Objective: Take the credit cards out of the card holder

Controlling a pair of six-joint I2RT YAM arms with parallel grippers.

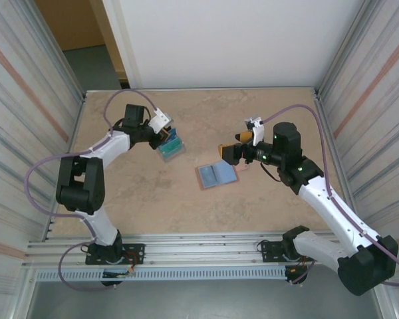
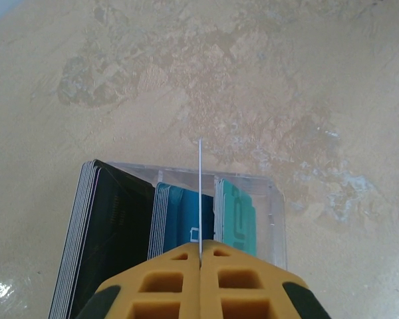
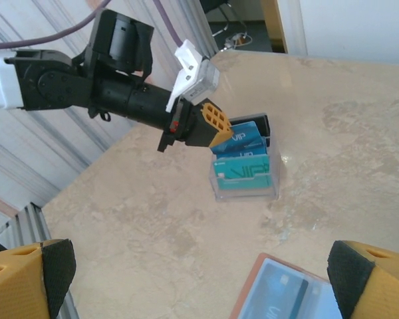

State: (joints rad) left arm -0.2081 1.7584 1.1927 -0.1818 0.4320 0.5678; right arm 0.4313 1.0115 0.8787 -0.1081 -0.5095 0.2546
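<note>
"VIP" on the blue card (image 3: 243,140), "VIP" on the teal card (image 3: 243,171) (pale lettering)

The holder (image 1: 217,175) lies open and flat at mid-frame, with a salmon-pink rim, a blue-grey inside and a pale blue card (image 3: 282,290) in its pocket. Up-left of it, black, blue and teal cards (image 1: 171,143) stand upright in a clear box (image 2: 276,222).

Tabletop: beige, marbled, stone-look table surface (image 1: 153,212), glossy, with pale scuffed patches.
Box: clear plastic rectangular box (image 2: 277,219), split into three slots by clear dividers, standing on the table's left half.
Side walls: ribbed grey metal sheets (image 1: 20,100) with reddish stripes.
Back: plain white panel (image 1: 239,40).
Near edge: aluminium rail (image 1: 206,242).
</note>
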